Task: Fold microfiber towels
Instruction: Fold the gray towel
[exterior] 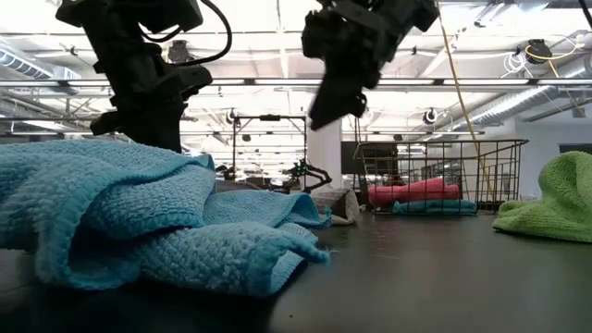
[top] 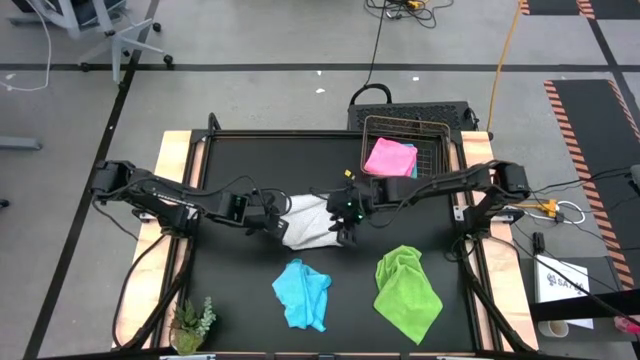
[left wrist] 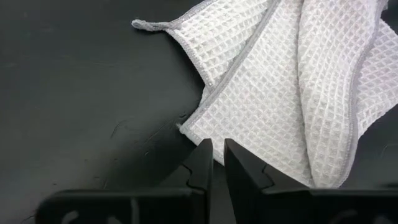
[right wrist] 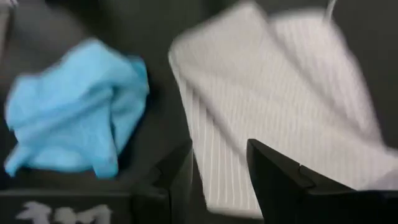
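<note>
Right gripper (right wrist: 217, 165) parted, empty, above white towel (top: 308, 222); left gripper (left wrist: 217, 163) is just above its edge. Uneven fold may slump open.

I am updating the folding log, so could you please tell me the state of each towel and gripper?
White-grey towel: partly folded, mid-table.
Blue towel: crumpled.
Green towel: crumpled.
Pink towel: folded, in the wire basket.
Left gripper: slightly open, above the white-grey towel's edge.
Right gripper: open above it.

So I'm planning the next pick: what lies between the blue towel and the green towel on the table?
Nothing. In the high view the stretch of black table between the blue towel and the green towel is bare.
</note>
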You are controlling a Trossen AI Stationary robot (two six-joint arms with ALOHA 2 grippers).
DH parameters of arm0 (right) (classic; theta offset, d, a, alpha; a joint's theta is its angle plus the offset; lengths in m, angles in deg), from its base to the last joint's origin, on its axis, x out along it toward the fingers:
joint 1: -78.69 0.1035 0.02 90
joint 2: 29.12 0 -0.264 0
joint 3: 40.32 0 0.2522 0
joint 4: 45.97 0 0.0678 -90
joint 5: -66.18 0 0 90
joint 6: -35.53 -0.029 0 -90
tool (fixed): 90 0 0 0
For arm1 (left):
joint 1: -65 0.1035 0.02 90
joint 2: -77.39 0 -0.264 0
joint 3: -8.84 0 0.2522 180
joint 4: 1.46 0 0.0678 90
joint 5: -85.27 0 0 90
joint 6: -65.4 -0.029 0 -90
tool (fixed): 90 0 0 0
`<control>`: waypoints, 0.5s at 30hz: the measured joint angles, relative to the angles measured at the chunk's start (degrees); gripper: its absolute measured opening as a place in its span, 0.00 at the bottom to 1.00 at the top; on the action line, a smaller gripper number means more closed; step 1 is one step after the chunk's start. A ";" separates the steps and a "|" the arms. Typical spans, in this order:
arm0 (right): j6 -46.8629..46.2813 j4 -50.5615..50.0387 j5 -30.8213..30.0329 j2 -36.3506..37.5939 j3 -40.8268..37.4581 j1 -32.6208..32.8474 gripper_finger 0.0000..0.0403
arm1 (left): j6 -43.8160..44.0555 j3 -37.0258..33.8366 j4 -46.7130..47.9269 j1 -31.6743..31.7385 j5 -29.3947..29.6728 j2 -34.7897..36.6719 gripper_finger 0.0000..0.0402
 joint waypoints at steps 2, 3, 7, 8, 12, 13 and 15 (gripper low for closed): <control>-0.10 -2.66 -0.02 -0.37 -0.15 0.36 0.35 | -0.07 0.00 -0.03 0.00 0.00 0.02 0.10; -0.31 -3.22 -0.02 -0.53 -0.49 0.40 0.35 | -0.15 0.00 -0.01 0.00 0.00 0.02 0.10; -3.33 -5.22 0.03 -0.53 -3.61 0.23 0.35 | -0.13 0.00 -0.04 0.00 0.00 0.02 0.10; -4.30 -5.30 0.25 -0.40 -4.32 -0.26 0.35 | -0.11 0.00 -0.10 0.00 0.00 0.02 0.10; -8.39 -5.58 0.33 -0.18 -6.52 -2.94 0.35 | -0.11 0.00 -0.26 0.00 0.00 0.02 0.10; -9.14 -5.37 0.31 -0.20 -7.29 -3.67 0.35 | -0.11 0.00 -0.33 0.00 0.00 0.02 0.10; -10.89 -4.26 0.86 -0.20 -9.09 -4.97 0.35 | -0.13 0.00 -0.33 0.00 0.00 0.02 0.10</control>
